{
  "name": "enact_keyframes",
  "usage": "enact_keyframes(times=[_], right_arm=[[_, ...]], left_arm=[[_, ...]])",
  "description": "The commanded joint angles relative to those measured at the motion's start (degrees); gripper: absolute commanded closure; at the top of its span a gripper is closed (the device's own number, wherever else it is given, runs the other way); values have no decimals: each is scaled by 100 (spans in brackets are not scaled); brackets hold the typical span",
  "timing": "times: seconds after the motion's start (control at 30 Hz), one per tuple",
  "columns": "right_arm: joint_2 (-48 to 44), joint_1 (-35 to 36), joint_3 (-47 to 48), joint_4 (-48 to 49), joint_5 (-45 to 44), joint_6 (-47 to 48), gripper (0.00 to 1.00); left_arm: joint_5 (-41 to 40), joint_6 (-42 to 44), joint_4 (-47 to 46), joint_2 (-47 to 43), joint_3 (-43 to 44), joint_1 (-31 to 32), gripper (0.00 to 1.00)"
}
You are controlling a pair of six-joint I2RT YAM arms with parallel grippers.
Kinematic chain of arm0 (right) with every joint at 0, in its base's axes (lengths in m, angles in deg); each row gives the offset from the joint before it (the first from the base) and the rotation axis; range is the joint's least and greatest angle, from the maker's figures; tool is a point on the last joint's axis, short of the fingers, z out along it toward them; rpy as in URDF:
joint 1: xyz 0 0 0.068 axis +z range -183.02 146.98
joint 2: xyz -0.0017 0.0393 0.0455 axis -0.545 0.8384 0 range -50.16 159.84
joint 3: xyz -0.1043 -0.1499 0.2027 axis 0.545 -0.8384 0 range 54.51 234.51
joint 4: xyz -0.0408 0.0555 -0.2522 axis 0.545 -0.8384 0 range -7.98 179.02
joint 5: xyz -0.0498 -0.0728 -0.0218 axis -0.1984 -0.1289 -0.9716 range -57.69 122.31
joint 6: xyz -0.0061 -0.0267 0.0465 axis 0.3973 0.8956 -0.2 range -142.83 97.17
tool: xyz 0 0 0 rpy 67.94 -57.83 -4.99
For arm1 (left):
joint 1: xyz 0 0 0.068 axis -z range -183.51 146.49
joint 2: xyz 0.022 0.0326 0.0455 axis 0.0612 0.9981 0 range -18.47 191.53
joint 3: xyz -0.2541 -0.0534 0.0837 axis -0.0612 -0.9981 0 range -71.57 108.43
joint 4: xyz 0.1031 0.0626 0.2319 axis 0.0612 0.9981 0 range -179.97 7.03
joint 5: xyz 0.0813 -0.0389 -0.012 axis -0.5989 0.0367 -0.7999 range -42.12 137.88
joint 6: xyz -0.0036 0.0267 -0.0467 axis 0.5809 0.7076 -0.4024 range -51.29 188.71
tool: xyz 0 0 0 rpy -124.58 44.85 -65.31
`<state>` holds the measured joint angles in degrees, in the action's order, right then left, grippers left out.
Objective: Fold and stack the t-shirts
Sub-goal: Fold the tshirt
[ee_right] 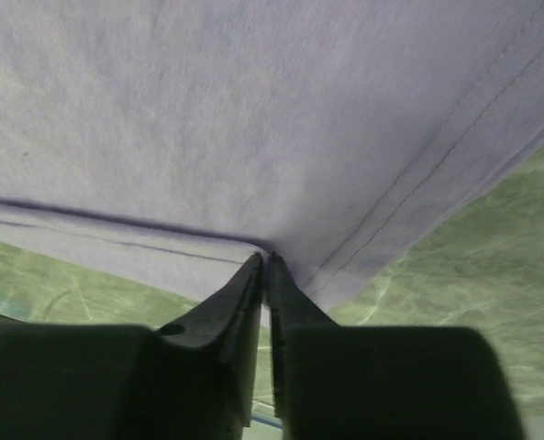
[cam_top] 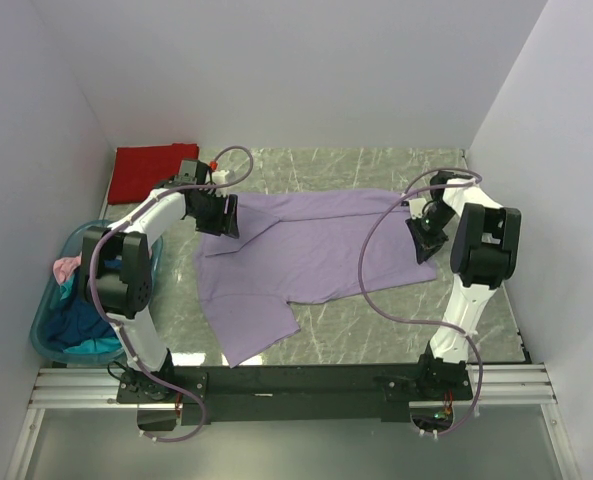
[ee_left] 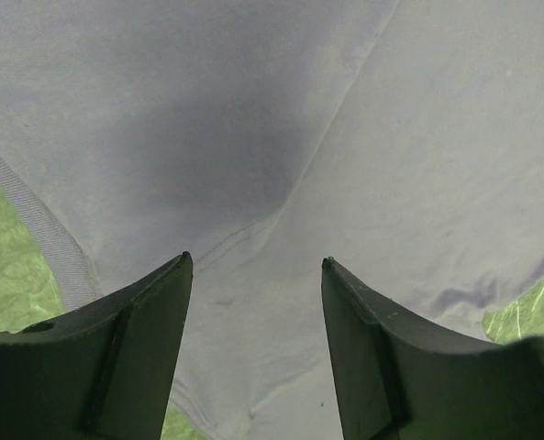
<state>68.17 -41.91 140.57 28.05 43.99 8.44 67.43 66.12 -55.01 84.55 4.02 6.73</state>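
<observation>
A light purple t-shirt (cam_top: 316,250) lies spread across the middle of the marbled bench (cam_top: 376,322), one part reaching toward the near edge. The left pincer (cam_top: 223,218) hangs over the shirt's left side with its fingers spread, cloth showing between them in the left wrist view (ee_left: 253,261). The right pincer (cam_top: 423,238) is pressed together, pinching the shirt's stitched edge near the right edge of the bench (ee_right: 264,259). A red t-shirt (cam_top: 151,170) lies folded in the far left corner. At the left edge, a teal plastic tub (cam_top: 42,335) holds a pink garment (cam_top: 66,268) and a dark blue garment (cam_top: 78,330).
</observation>
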Motion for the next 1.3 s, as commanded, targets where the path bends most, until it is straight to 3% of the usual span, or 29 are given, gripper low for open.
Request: enact_keyframes(times=[0.0,0.03,0.4,0.57,0.6,0.7,0.8,0.97,1.27], right_arm=[[-564,10,-176,-126,-25,90,89],[-739,-8,-238,-134,-60,151,99],[-1785,-166,-1741,-12,-711,784,100],[-1997,-315,-2312,103,-1124,1118,87],[-2049,-359,-2304,68,-1150,1153,73],[-2129,-561,-1980,-177,-1090,1259,59],[-2147,-597,-1444,-336,-800,1128,56],[-1840,-281,-1065,-214,-378,732,58],[-1321,299,-1566,568,-421,372,63]], left_arm=[[-74,83,-60,-37,-35,22,37],[-92,101,-51,-45,-44,22,37],[-303,426,134,-511,-492,-13,39],[-180,645,493,-889,-756,-66,39],[-145,802,581,-950,-774,-92,39],[75,1267,1012,-1231,-835,-127,40],[268,1681,1320,-1451,-1002,-119,41],[-135,1771,1092,-1426,-1318,-66,47],[-856,1938,951,-907,-1705,320,63]])
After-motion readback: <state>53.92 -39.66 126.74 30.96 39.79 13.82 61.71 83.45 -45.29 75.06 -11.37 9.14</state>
